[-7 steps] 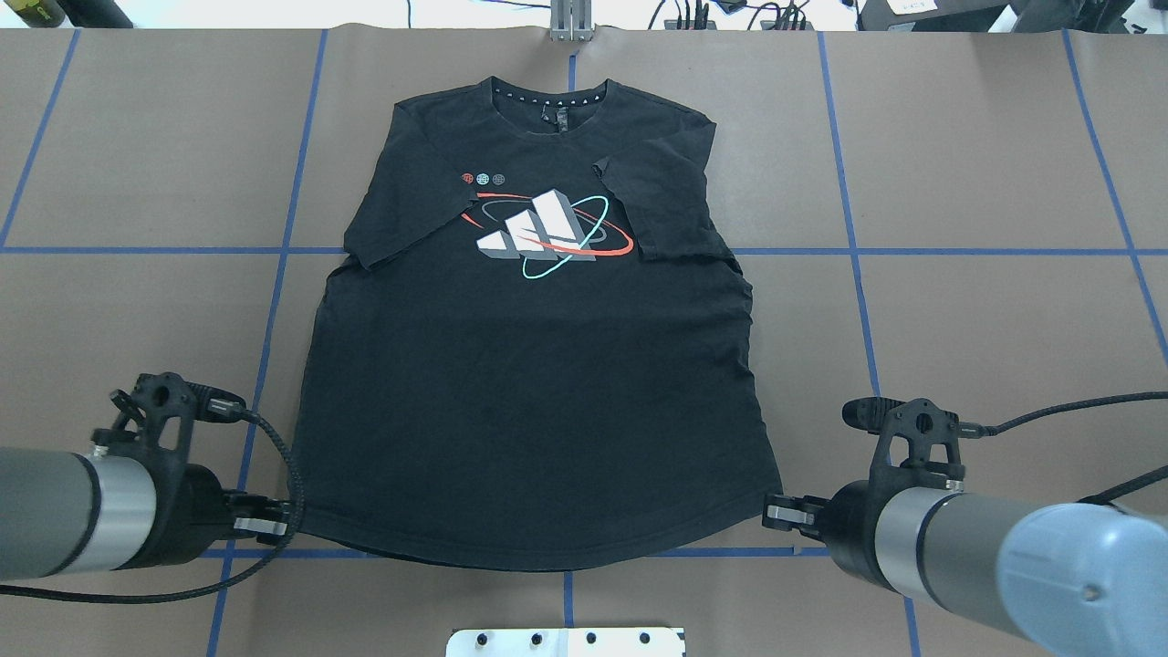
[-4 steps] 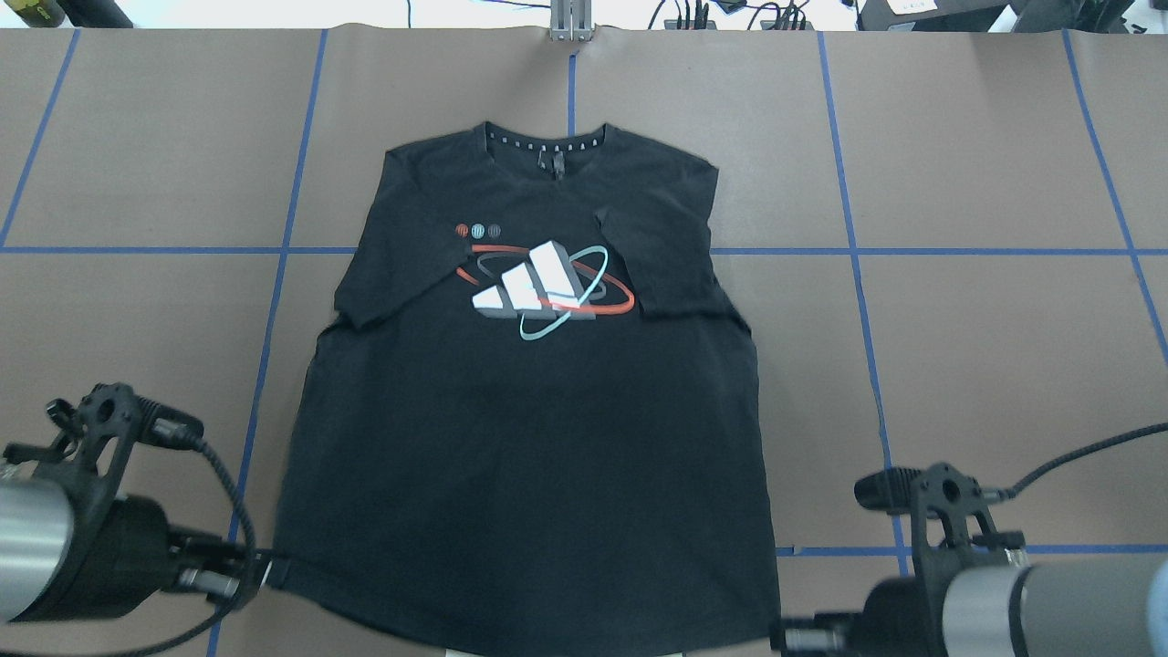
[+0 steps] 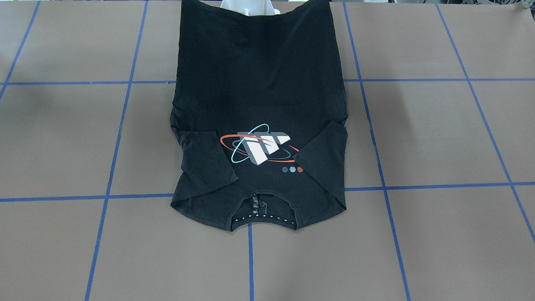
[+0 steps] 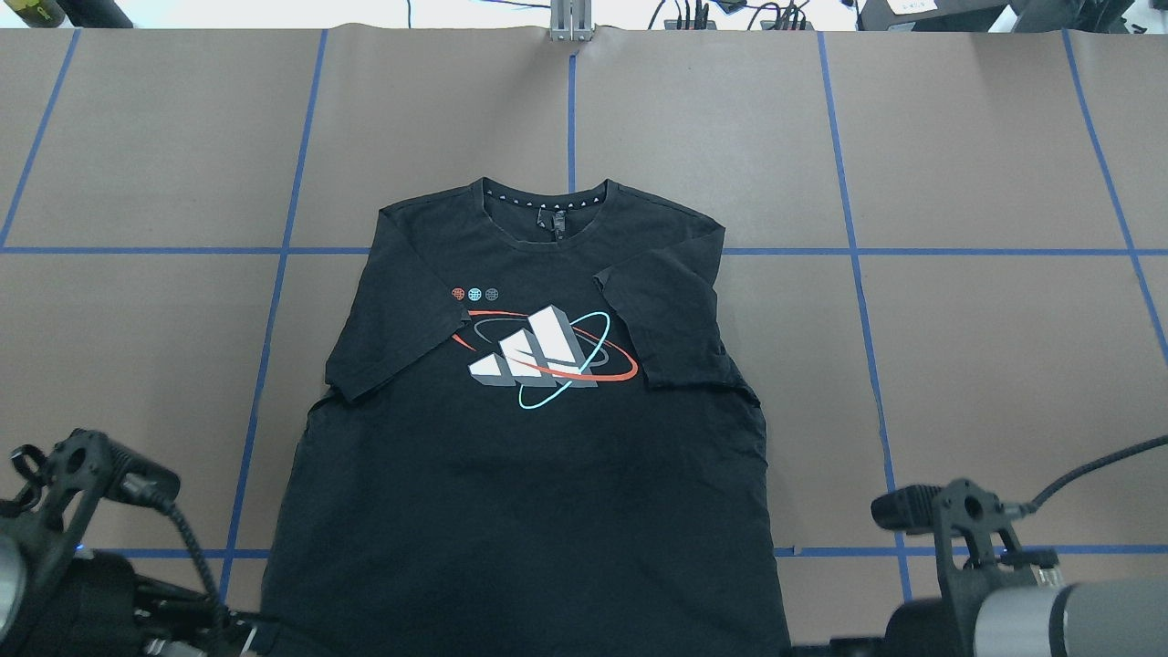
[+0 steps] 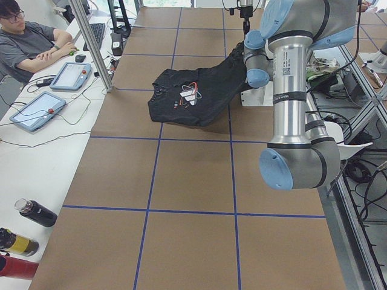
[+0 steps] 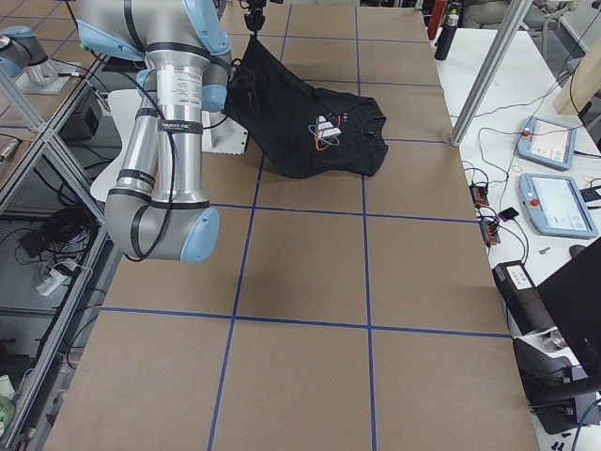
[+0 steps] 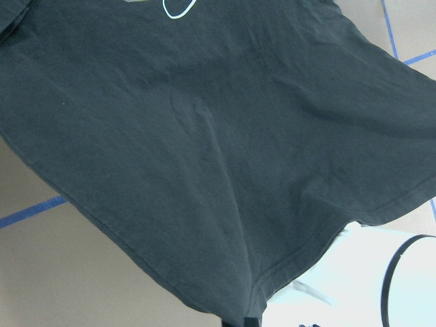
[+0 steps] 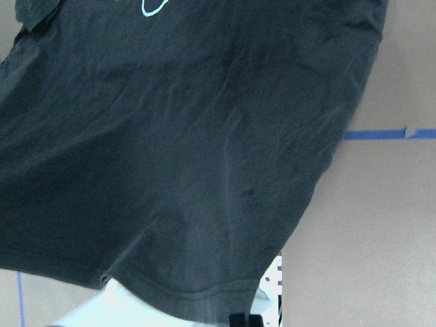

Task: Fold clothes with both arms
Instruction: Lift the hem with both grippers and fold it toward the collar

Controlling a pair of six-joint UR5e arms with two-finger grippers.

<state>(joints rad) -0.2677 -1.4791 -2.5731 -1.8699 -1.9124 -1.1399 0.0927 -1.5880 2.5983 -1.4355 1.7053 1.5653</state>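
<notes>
Currently the black T-shirt lies print side up, centred on the brown tabletop, with its collar pointing away from the robot and its upper half flat. Both short sleeves are folded inward over the chest and flank the red, teal and white logo. Three small dots sit just beside the logo, on the collar side toward the robot's left. The lower half rises off the tabletop toward the robot, and the hem hangs raised in front of the white pedestal. Left tool: pressed together on the hem corner, only a sliver of black tip visible, creases fanning out from it. Right tool: likewise pinching the opposite hem corner. Left arm and right arm stand close to the base. Blue tape lines grid the tabletop around the shirt.
</notes>
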